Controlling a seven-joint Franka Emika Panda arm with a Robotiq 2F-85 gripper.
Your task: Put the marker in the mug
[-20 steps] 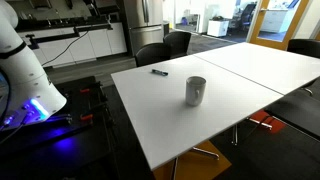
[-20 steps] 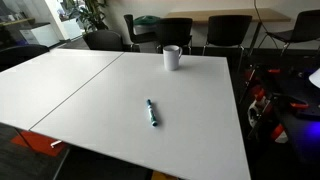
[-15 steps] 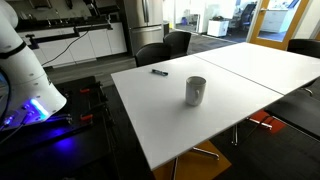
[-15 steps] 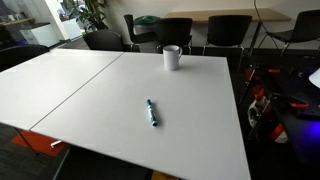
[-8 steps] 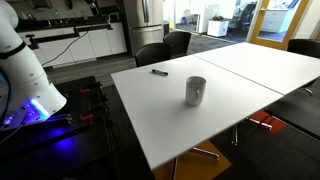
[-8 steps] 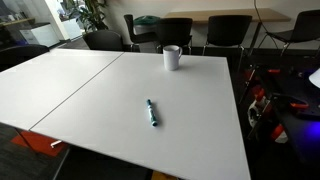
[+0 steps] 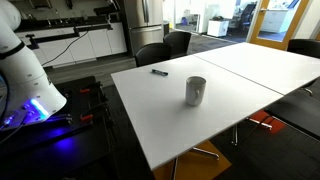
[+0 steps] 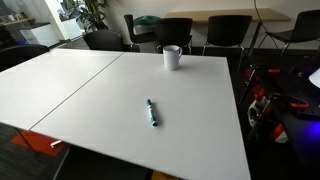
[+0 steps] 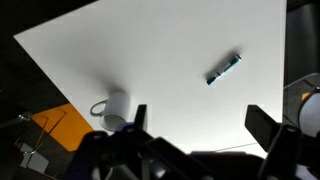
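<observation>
White worktop (image 8: pixel 90 90) carries the marker (image 8: pixel 152 112) lying flat, well apart from the upright mug (image 8: pixel 172 57); nothing has shifted over the last second. Your gripper (image 9: pixel 200 122) hovers high with jaws apart, seemingly empty, so the pickup is yet to start.

Smooth matt white table (image 8: pixel 200 110), pale mug (image 7: pixel 195 91) with a slight ceramic-like sheen, dark plastic-looking marker (image 8: pixel 152 112)

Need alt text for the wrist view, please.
Looking down on a white table: the marker lies flat at upper right, and the mug stands apart from it at lower left. The gripper is open at the bottom edge, holding nothing.
</observation>
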